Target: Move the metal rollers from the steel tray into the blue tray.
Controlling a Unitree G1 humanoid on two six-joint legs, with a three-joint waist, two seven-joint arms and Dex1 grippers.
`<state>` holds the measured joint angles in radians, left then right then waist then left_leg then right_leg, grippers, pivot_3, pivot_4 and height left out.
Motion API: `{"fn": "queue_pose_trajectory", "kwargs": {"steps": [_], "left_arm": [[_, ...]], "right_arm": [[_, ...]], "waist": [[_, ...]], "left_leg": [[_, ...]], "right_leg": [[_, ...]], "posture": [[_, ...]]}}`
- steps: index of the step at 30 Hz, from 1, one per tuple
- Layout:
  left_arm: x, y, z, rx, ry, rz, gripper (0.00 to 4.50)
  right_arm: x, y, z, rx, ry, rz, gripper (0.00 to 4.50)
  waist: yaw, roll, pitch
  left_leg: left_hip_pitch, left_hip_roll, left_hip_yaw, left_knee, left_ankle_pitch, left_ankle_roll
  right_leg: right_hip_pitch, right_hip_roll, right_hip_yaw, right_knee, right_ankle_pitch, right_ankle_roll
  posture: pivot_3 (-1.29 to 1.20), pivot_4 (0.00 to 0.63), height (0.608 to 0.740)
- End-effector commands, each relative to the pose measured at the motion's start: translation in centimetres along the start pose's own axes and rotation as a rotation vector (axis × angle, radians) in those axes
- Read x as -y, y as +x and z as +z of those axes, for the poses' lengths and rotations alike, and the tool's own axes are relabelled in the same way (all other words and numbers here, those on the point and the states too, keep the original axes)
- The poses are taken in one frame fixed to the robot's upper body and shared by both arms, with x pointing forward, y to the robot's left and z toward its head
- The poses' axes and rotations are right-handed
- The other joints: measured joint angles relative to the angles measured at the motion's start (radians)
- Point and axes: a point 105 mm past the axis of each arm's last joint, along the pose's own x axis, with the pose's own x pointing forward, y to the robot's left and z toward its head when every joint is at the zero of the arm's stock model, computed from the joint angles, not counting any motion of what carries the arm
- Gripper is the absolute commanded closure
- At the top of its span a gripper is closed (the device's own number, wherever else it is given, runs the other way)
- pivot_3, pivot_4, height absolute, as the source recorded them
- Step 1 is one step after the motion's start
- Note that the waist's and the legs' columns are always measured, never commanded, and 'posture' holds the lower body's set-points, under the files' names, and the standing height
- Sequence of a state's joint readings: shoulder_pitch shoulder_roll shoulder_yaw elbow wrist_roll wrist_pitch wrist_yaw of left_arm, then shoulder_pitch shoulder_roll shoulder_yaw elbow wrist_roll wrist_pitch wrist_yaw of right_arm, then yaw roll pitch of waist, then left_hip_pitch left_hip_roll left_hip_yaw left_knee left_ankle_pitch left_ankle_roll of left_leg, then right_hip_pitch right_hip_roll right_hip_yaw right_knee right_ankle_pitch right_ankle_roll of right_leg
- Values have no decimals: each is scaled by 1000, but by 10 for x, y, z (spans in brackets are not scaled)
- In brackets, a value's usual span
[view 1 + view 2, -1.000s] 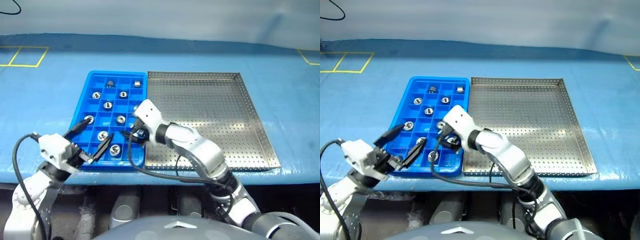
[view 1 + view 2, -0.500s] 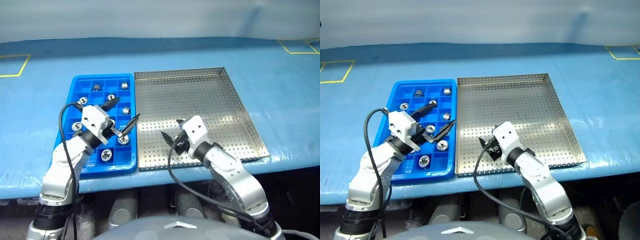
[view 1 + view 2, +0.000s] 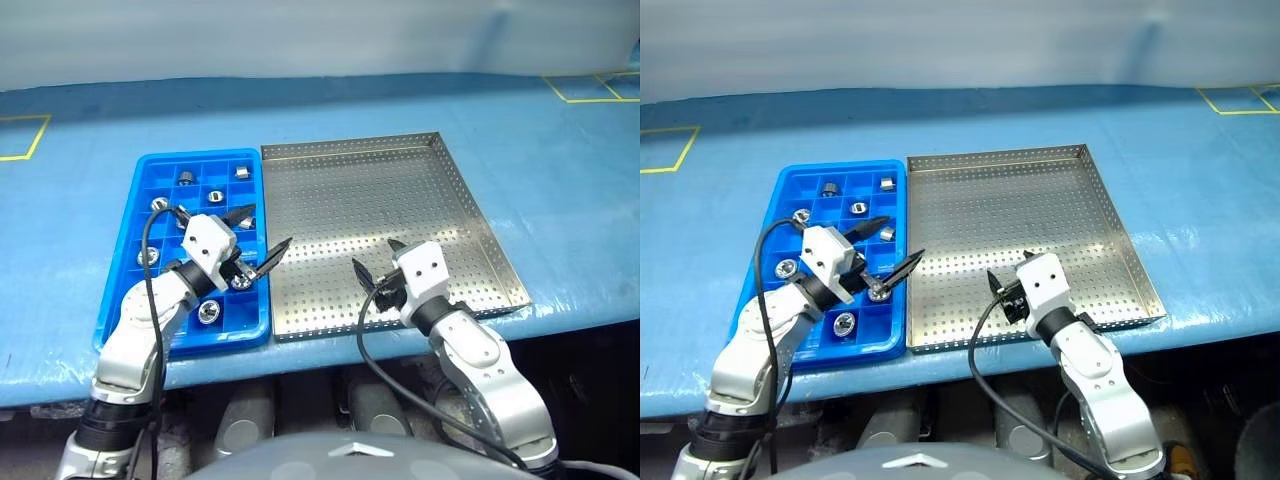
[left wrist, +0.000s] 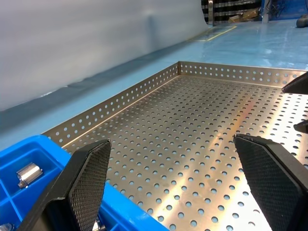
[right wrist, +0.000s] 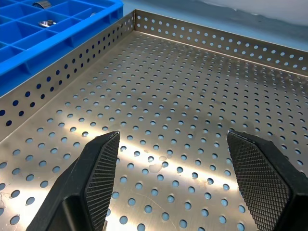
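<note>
- While both arms hang over the work, a blue cloth [image 3: 560,170] covers the bench from edge to edge; yellow tape squares [image 3: 585,85] mark its far corners, and a pale grey wall [image 3: 320,35] rises behind it.
- Side by side on the cloth lie the blue tray [image 3: 118,290], on the robot's left, and the steel tray [image 3: 480,215], on its right; their long rims touch or nearly touch.
- Over the seam between the two trays hangs the left gripper [image 3: 258,240], its jaws spread wide and holding nothing; one finger lies above the blue compartments, the other reaches across the steel rim.
- Above the near part of the steel tray hangs the right gripper [image 3: 378,262], its jaws parted and empty; the right wrist view shows bare perforated floor between its fingers [image 5: 98,163].
- All the metal rollers [image 3: 185,178] that can be seen sit in the blue tray, one to a compartment; two stand in the far row, others lie scattered through the middle and near rows, and some are partly hidden behind the left arm; one lies just beside the left gripper's near finger.
- Across the steel tray's floor only holes and glare show; no roller is seen on it.
</note>
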<state>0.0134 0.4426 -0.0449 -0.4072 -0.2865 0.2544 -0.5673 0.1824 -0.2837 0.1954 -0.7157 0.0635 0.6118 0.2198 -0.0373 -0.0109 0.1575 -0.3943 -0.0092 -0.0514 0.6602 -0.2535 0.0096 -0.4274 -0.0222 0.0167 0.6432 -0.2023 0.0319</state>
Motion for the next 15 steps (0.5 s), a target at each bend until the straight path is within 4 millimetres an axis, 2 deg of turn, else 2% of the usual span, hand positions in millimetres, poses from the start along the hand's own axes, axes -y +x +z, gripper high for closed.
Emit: {"fn": "queue_pose_trajectory", "kwargs": {"steps": [1, 15], "left_arm": [[-1, -5, 8, 21, 21, 16, 0], [3, -14, 1, 18, -43, 63, 0]], "right_arm": [[-3, 1, 13, 63, -14, 17, 750], [-5, 6, 13, 63, -26, 60, 750]], "waist": [[1, 0, 0], [22, 0, 0]], "left_leg": [[0, 0, 0, 0, 0, 0], [0, 0, 0, 1, 0, 0]], "right_leg": [[0, 0, 0, 0, 0, 0], [0, 0, 0, 0, 0, 0]], "posture": [[-21, 150, 740], [21, 150, 740]]}}
